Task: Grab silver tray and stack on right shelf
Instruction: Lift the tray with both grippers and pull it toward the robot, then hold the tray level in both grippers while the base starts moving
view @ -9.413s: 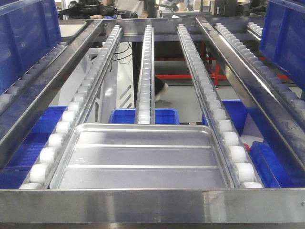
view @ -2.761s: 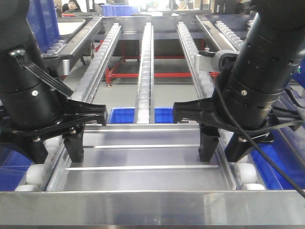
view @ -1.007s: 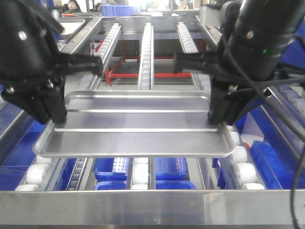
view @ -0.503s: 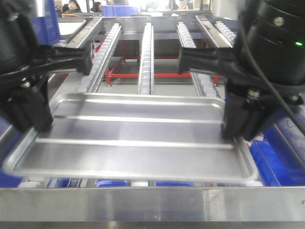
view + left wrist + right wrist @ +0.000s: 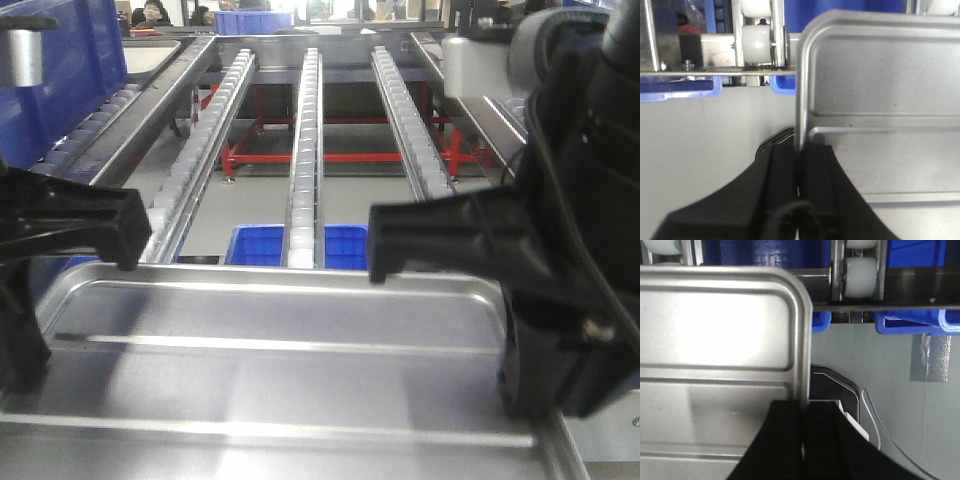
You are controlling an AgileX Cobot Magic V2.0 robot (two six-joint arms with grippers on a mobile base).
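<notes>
Silver tray point(image 5: 280, 370): airborne and roughly level, close to the front camera, clear of the roller rails point(image 5: 305, 150) beyond its far edge. Left gripper point(image 5: 800, 160) is clamped on the left rim, right gripper point(image 5: 804, 412) on the right rim, each with one finger inside and one outside.

Likely light, stiff sheet metal, and slick. The thin rims give little purchase, so opposite-rim pinches with matched arm motion suit it.

Right shelf can't be made out behind the right arm.

No brands, labels or legible writing. The grey tape patch point(image 5: 925, 357) on the floor is blank.
</notes>
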